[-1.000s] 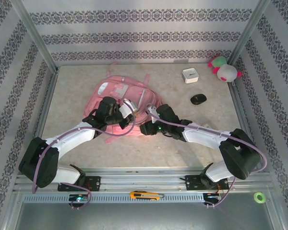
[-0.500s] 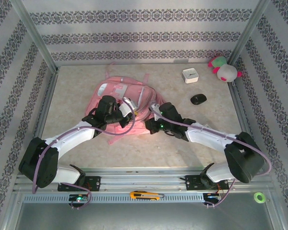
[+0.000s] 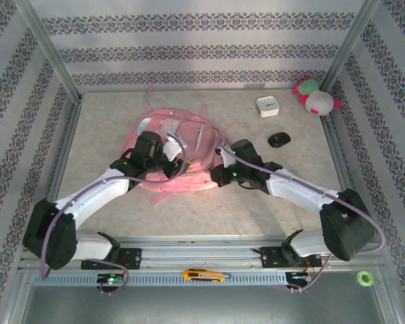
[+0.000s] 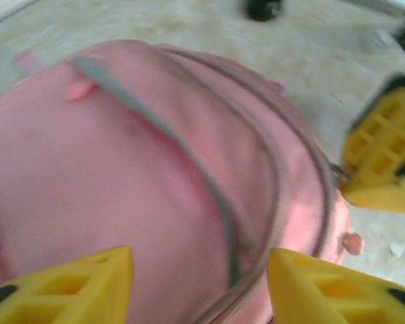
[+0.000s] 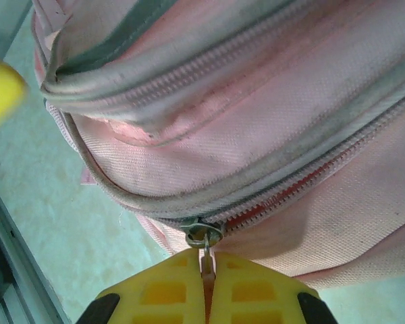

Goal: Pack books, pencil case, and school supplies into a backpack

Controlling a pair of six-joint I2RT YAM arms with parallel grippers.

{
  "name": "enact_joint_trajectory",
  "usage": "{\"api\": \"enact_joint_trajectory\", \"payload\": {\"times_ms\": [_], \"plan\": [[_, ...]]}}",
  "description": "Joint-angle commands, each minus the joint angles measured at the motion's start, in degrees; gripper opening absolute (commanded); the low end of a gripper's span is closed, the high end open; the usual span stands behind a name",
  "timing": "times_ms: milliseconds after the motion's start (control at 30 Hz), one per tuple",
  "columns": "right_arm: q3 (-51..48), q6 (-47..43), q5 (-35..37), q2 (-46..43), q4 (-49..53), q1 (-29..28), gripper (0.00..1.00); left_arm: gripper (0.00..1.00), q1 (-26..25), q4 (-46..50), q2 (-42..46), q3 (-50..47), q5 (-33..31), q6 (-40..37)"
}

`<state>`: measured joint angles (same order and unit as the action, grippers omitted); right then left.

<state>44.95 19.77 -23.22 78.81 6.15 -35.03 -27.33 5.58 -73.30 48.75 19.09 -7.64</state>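
The pink backpack (image 3: pixel 172 145) lies flat mid-table, white patches up; its fabric (image 4: pixel 121 169) bulges close under the left wrist camera. My left gripper (image 3: pixel 179 162) hovers over the bag's near side, jaws open and spread wide with only pink cloth between the yellow fingers (image 4: pixel 324 287). My right gripper (image 3: pixel 218 156) is at the bag's right edge, shut on the zipper pull (image 5: pixel 206 253) of a zip (image 5: pixel 290 185) that is partly parted, showing red inside. The slider (image 5: pixel 202 234) sits just above the fingertips (image 5: pixel 256 287). My right gripper's yellow fingers (image 4: pixel 381 158) show at the left wrist view's right edge.
A white box (image 3: pixel 267 106) and a black mouse (image 3: pixel 279 140) lie at the back right. A pink-and-green plush toy (image 3: pixel 315 97) sits in the far right corner. A yellow box cutter (image 3: pixel 202 275) rests on the front rail and a green tape roll (image 3: pixel 364 277) beyond it.
My right gripper has closed on the zipper pull at the bag's edge. The left gripper shifted slightly away over the bag.
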Motion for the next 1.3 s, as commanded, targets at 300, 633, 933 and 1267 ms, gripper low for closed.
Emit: {"api": "enact_joint_trajectory", "payload": {"times_ms": [300, 633, 933, 1267], "plan": [[-1.76, 11.50, 5.76, 1.39, -7.41, -13.96, 0.00, 0.55, 1.96, 3.91, 22.24, -19.35, -22.61, 54.75], [3.69, 17.28, 8.02, 8.78, -14.60, -22.45, 0.00, 0.57, 13.07, -17.65, 1.26, -15.85, -6.41, 52.92], [0.78, 16.37, 2.97, 5.00, -12.04, -17.75, 0.00, 0.59, 13.62, -13.36, 7.88, -12.78, -0.52, 18.65], [-2.23, 18.55, -2.70, 2.72, -16.18, -13.75, 0.00, 0.66, 7.84, 23.05, 13.27, -4.94, 19.89, -45.69]]}}
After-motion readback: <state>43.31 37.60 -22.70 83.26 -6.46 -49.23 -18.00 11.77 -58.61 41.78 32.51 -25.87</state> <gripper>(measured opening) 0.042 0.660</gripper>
